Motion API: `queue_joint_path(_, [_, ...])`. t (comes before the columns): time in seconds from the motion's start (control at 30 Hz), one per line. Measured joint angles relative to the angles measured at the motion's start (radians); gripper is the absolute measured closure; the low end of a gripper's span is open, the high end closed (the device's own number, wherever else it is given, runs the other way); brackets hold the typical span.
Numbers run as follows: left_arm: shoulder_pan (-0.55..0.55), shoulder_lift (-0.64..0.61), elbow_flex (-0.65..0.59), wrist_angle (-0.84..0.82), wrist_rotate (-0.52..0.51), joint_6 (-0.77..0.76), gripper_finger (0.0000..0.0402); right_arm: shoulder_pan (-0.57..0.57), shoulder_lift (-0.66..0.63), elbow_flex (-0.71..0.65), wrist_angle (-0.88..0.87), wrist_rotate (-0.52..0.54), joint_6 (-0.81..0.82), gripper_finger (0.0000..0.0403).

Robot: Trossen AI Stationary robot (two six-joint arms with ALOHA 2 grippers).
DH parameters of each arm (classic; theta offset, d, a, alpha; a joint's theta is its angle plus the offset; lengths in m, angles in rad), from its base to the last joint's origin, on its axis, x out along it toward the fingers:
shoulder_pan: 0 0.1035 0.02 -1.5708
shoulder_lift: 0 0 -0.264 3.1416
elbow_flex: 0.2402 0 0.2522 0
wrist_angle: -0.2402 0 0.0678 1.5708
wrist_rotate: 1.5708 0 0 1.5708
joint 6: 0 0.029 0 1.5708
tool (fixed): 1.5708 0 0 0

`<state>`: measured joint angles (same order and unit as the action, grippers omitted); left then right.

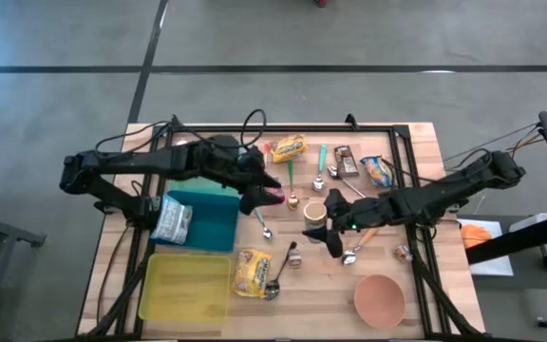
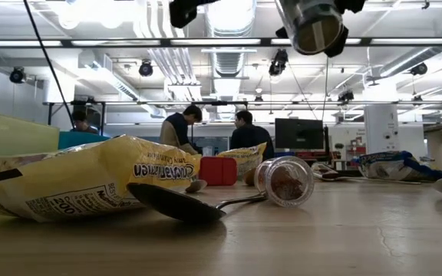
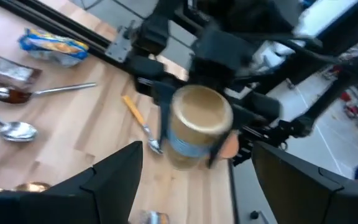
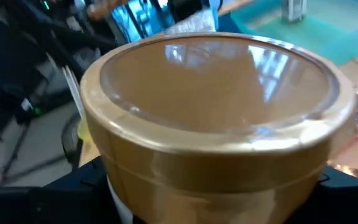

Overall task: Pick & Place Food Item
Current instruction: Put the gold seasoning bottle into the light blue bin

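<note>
From above, the right gripper (image 1: 323, 224) is holding the gold-lidded cup (image 1: 314, 211) above the table, jaws spread around it; the empty, open left gripper (image 1: 266, 197) is hovering just beside. In the right wrist view, the cup's lid is facing the camera between the fingers.

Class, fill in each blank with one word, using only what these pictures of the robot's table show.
1. The right hand grips a can with a ___ lid.
2. The left hand is empty, its fingers ___.
3. The can hangs ___ the table, not on it.

Missing words: gold; open; above
</note>
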<state>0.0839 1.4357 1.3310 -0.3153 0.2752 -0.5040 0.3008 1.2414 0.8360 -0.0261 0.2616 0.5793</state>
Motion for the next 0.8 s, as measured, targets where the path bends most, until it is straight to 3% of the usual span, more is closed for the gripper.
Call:
queue_joint_path(0.23, [-0.001,0.079,0.072,-0.006,0.104,0.043,0.0092,-0.029,0.034,0.087,-0.075,-0.029,-0.006,0.0137])
queue_joint_path(0.5, [-0.018,0.158,0.118,-0.008,0.145,0.099,0.0092,-0.074,0.037,0.091,-0.072,-0.072,0.003,0.0137])
queue_joint_path(0.63, [-0.033,0.190,0.126,-0.006,0.131,0.184,0.0092,-0.094,0.037,0.091,-0.076,-0.087,0.007,0.0137])
queue_joint_path(0.8, [-0.042,0.199,0.124,0.005,0.033,0.236,0.0092,-0.103,0.038,0.091,-0.062,-0.109,-0.003,0.0137])
